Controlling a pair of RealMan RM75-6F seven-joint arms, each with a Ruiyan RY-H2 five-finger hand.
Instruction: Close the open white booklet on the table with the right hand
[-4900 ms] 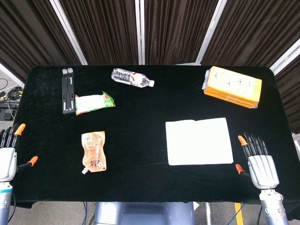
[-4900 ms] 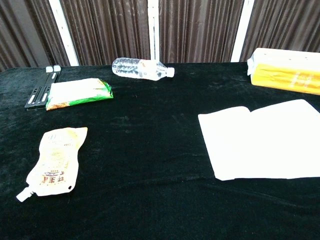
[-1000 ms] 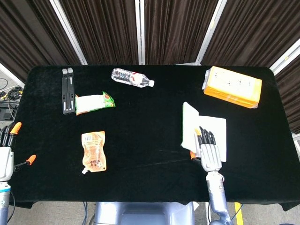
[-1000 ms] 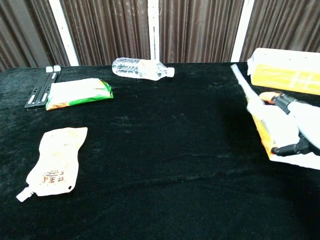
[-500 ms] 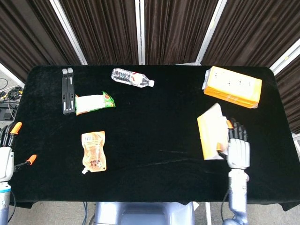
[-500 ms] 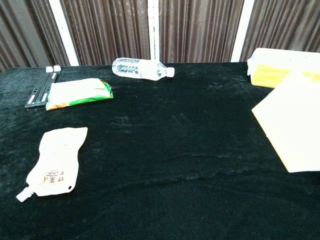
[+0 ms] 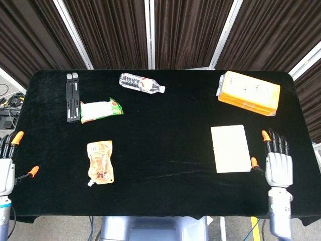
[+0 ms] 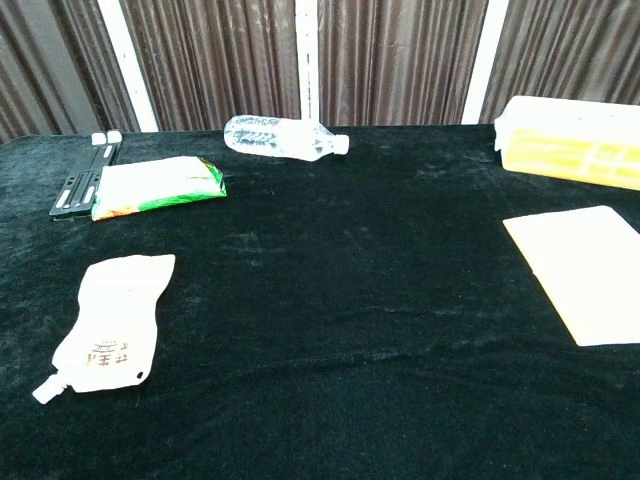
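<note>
Now the white booklet (image 7: pixel 230 148) is seen lying flat and closed near the right edge of the tabletop (image 7: pixel 165 145), in front of the orange package (image 7: pixel 249 93) at the far right corner. It is judged to be light, thin and limp, its covers likely to flex and slide on the black cloth, so it would best be taken by a free edge of the cover rather than pressed from above. The right hand (image 7: pixel 277 160) is held just beside the booklet's right edge, fingers spread and released, nothing grasped. The left hand (image 7: pixel 7 165) is kept at the left edge, likewise open and empty. Both hands are shown only in the head view; in the chest view neither appears, but the booklet (image 8: pixel 585 272) is seen lying flush on the cloth
</note>
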